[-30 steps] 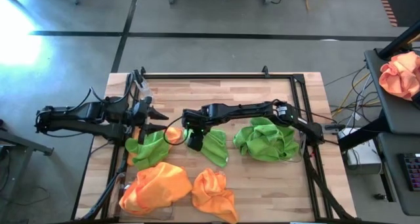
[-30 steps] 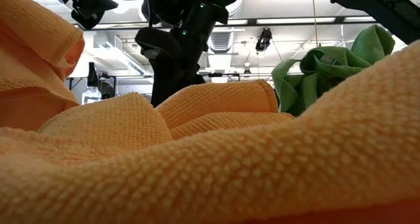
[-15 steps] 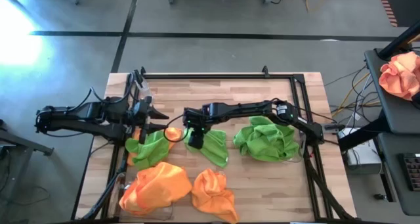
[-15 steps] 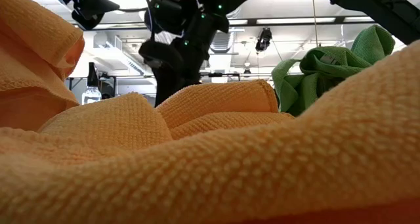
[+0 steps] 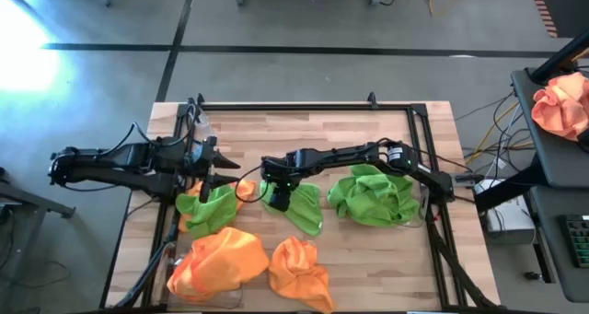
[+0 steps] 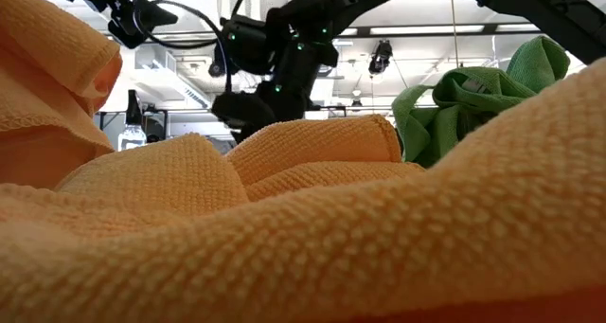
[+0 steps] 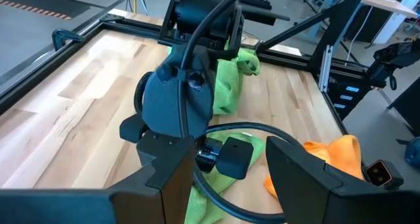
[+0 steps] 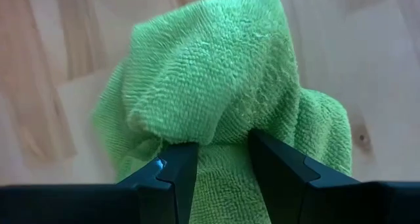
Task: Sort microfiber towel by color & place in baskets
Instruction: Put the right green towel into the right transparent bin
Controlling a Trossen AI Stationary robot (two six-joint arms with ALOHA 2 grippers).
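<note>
A lime green microfiber towel (image 5: 302,207) lies bunched mid-table. My right gripper (image 5: 278,198) is low over its left part, open, pointing steeply down. In the right wrist view a raised fold of this towel (image 8: 216,86) fills the gap between the fingers. My left gripper (image 5: 217,170) hangs open over the table's left side, holding nothing. Another green towel (image 5: 210,206) lies below it, with a small orange cloth (image 5: 247,190) beside it. A green heap (image 5: 373,196) lies at the right, and two orange towels (image 5: 219,261) (image 5: 299,273) near the front edge. I cannot make out the baskets. My right gripper stands over the green towel's raised fold (image 8: 220,155) from above, slanting down, one finger (image 8: 176,175) on each side of it. The towel lies on the table. Whether the fingers touch the cloth cannot be told.
A black frame (image 5: 304,105) runs along the table's far and side edges. Bare wood (image 5: 304,130) lies at the far half. In the low view an orange towel (image 6: 284,247) fills the foreground, hiding the table top. A peach cloth (image 5: 561,102) sits off-table at the right.
My right gripper has come down onto the middle green towel, tipping a little, with its fingers the same distance apart. The towels have stayed where they were.
</note>
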